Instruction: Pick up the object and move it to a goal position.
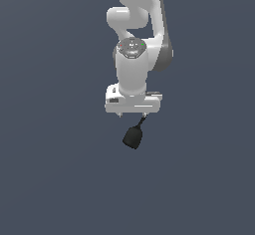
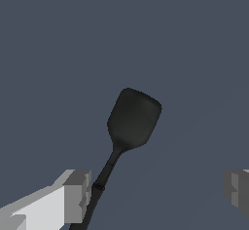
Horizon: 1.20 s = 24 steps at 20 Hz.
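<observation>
In the exterior view, the white arm (image 1: 133,55) comes down from the top of the picture and its wrist points straight down. The jaws (image 1: 132,114) are under the flat white hand; only two short finger tips show below it. The object (image 1: 133,136), black and matte, lies on the surface below the hand. Its thin stem goes up toward the finger on the exterior view's right, and its squarish head is lower, tilted toward the exterior view's left. Around it there is only plain dark grey background, and no counter edge is visible.

In the wrist view, the jaws (image 2: 158,195) stand wide apart, one finger at each side of the picture. The stem of the object (image 2: 133,119) lies below one finger (image 2: 78,195) and the other finger (image 2: 237,191) is well apart from it. The jaws are open. Nothing holds the stem.
</observation>
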Tool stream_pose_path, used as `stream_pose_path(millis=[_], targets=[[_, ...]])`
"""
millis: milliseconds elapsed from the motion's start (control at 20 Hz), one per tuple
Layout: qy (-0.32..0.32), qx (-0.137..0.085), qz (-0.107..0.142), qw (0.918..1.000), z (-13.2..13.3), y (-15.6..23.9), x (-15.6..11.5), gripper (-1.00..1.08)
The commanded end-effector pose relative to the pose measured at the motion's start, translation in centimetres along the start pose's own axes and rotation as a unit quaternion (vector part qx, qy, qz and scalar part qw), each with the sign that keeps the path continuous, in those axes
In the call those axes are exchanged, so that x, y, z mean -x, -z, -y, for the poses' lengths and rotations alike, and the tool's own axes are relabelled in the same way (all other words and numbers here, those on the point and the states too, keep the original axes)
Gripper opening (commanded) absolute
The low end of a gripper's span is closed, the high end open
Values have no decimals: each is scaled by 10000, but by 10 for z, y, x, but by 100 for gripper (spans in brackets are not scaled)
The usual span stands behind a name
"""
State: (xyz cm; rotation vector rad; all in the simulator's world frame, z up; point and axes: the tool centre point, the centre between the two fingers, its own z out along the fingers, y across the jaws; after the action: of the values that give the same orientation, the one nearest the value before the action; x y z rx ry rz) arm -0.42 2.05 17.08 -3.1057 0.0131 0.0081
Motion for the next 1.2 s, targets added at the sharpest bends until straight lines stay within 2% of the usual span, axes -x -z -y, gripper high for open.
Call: stream_pose_path(millis=[0, 550, 1150], targets=[[-65, 5, 2, 10000, 2, -4, 2, 100], [-764, 59, -6, 9971, 20, -44, 24, 100], [-1735, 146, -45, 9847, 41, -94, 63, 100]])
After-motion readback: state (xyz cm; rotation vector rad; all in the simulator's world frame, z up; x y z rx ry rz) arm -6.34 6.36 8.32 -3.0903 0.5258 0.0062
